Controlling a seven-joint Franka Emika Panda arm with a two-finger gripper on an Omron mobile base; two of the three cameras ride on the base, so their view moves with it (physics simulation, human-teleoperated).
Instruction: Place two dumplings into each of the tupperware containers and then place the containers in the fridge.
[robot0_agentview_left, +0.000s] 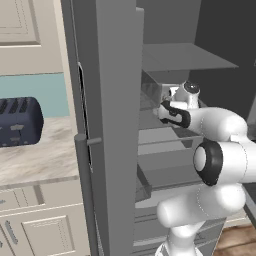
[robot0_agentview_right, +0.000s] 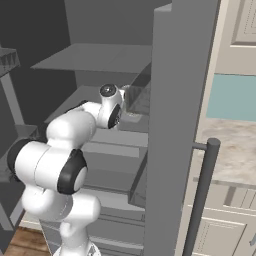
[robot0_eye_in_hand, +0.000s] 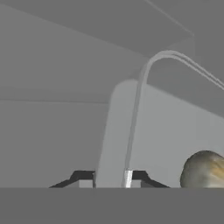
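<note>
Reaching into the open fridge (robot0_agentview_left: 115, 100), the gripper (robot0_eye_in_hand: 110, 177) is straddling the tupperware container (robot0_eye_in_hand: 162, 131) wall, fingers slightly apart; one dumpling (robot0_eye_in_hand: 203, 168) is sitting inside on the shelf.

A dark navy blue toaster (robot0_agentview_left: 17, 121) with slots along its top sits on a pale marbled stone countertop (robot0_agentview_left: 37, 157), and serves here as the landmark. The countertop spreads under the toaster and out in front of it. Behind the toaster the wall carries a light teal backsplash panel (robot0_agentview_left: 47, 92). Above the toaster hangs a cream upper cabinet (robot0_agentview_left: 22, 35) with a raised-panel door. Below the toaster, under the counter's edge, stand cream base cabinets (robot0_agentview_left: 42, 225) with panelled fronts and small bar pulls. Far below the toaster, a strip of brown wooden floor (robot0_agentview_left: 240, 240) shows.
</note>
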